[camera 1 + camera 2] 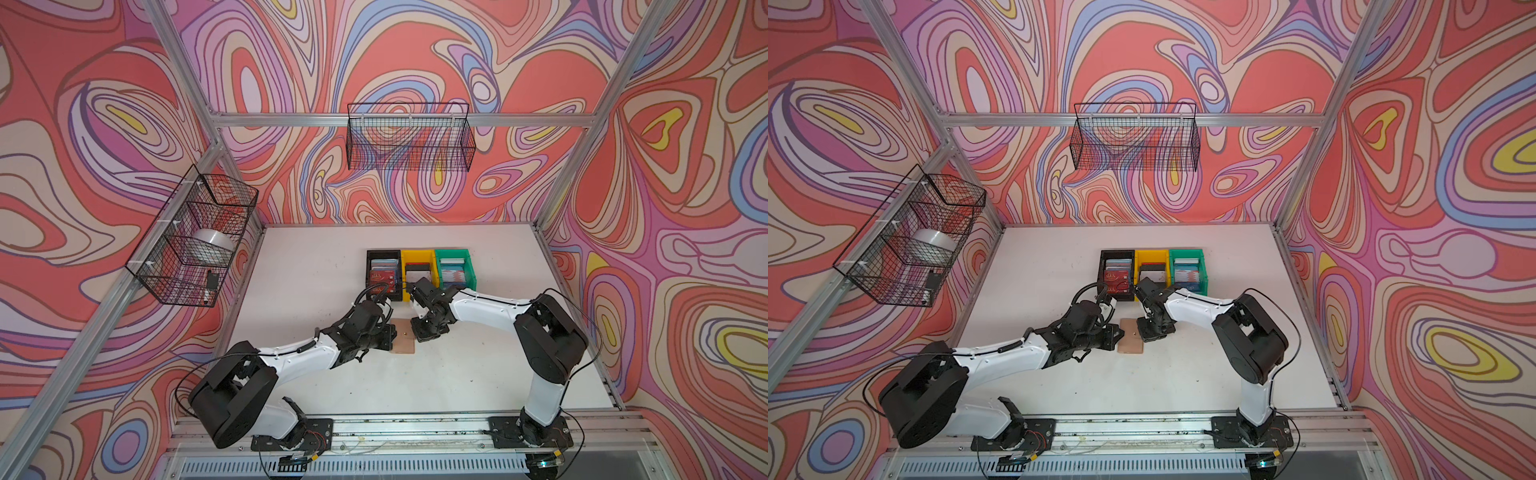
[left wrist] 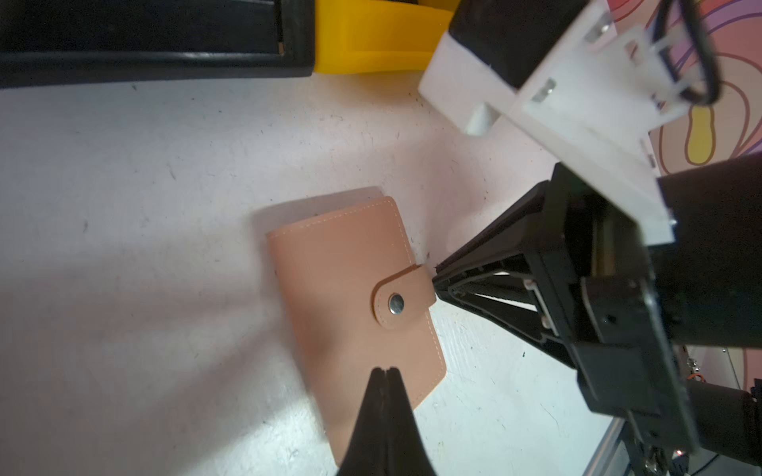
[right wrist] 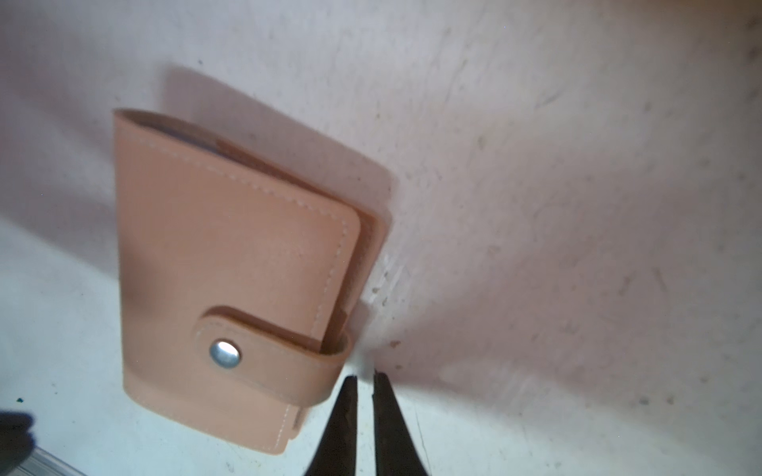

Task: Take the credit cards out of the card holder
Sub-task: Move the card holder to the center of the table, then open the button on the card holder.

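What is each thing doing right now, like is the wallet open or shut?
card holder: closed, flat on the table
snap tab: buttoned shut
left claw: shut, over the holder's cover
right claw: barely open, empty, beside the tab
black bin: holds cards

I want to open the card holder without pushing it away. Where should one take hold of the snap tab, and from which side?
Likely the snap tab at its looped end, where it wraps the open edge of the card holder and stands off the cover. Come from that edge side, where the right hand sits, and peel away from the button.
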Controlling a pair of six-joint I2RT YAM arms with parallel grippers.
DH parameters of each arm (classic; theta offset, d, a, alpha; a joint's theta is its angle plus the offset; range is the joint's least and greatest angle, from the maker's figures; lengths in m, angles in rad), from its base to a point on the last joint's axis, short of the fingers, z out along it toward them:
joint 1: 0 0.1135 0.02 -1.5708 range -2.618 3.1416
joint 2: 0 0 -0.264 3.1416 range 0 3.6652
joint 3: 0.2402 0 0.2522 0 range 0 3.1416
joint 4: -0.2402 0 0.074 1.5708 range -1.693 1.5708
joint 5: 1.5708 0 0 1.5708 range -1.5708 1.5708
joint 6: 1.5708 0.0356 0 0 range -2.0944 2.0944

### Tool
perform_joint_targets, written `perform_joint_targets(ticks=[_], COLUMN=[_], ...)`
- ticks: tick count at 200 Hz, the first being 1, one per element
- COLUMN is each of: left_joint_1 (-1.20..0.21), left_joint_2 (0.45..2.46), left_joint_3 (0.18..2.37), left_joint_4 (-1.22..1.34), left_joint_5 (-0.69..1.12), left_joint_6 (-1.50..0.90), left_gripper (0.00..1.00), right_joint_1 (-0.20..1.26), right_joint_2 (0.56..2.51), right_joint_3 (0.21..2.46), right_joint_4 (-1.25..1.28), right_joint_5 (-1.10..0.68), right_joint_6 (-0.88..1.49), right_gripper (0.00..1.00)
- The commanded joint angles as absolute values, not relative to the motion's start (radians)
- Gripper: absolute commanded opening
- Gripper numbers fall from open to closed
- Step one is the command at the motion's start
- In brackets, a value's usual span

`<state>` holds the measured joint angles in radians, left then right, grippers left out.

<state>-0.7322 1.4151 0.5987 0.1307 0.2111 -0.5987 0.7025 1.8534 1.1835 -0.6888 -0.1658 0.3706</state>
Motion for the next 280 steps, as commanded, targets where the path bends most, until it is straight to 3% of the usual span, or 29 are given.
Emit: perform_joint_targets(ticks=[1,58,100,140,227,280], left_joint_1=[-0.729,-0.590,-0.581,-0.580,-0.562,-0.563], left_joint_2=[1.448,1.540,1.551,1.574,1.657,1.612], left_joint_3=[0.614,0.639,0.634,0.560,0.540,0.442], left_joint_4=[0.129,0.190,0.213,0.365,0.432,0.441], left_joint_5=[0.191,0.345,0.406,0.423,0.411,0.364], left_joint_6=[-0.578,-0.568,-0.566,-0.634,-0.686,-0.721], left_gripper=[0.00,0.00,0.00,0.00,0.00,0.00], right_joint_1=[0.698,0.703,0.751,0.770,0.784,0.808], right_joint_2=[1.850,1.790,1.816,1.870,1.946,1.969], right_joint_3=[1.212,1.251,1.266,1.285,1.321,1.313], right_joint_4=[-0.695,-0.689,-0.657,-0.651,-0.643,-0.670], right_joint_5=[-0.144,-0.160,-0.168,-0.152,-0.155,-0.120], right_joint_6=[0.346,0.364,0.370,0.383,0.390,0.400], right_gripper=[0.14,0.28,0.35,0.35,0.35,0.30])
